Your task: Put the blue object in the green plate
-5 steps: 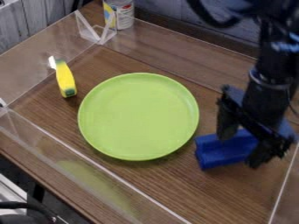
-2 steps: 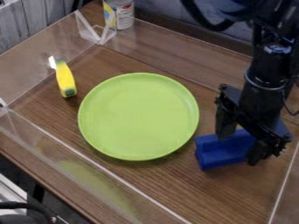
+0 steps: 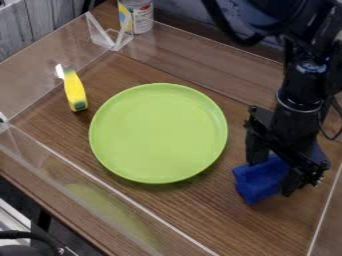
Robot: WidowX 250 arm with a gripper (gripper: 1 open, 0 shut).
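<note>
The blue object (image 3: pixel 259 183) is a royal-blue block at the right of the wooden table, just off the right rim of the green plate (image 3: pixel 158 132). It sits at an angle, flat on the table. My black gripper (image 3: pixel 282 170) comes down from above and its fingers are open over the block. The large lime-green plate lies flat in the middle of the table with nothing on it.
A small yellow object with a white tip (image 3: pixel 75 92) lies left of the plate. A clear plastic wall (image 3: pixel 40 150) runs along the table's edges. A clear holder (image 3: pixel 107 32) and a bottle (image 3: pixel 134 14) stand at the back.
The gripper has moved lower over the blue object. The block has shifted and turned, still resting on the table.
</note>
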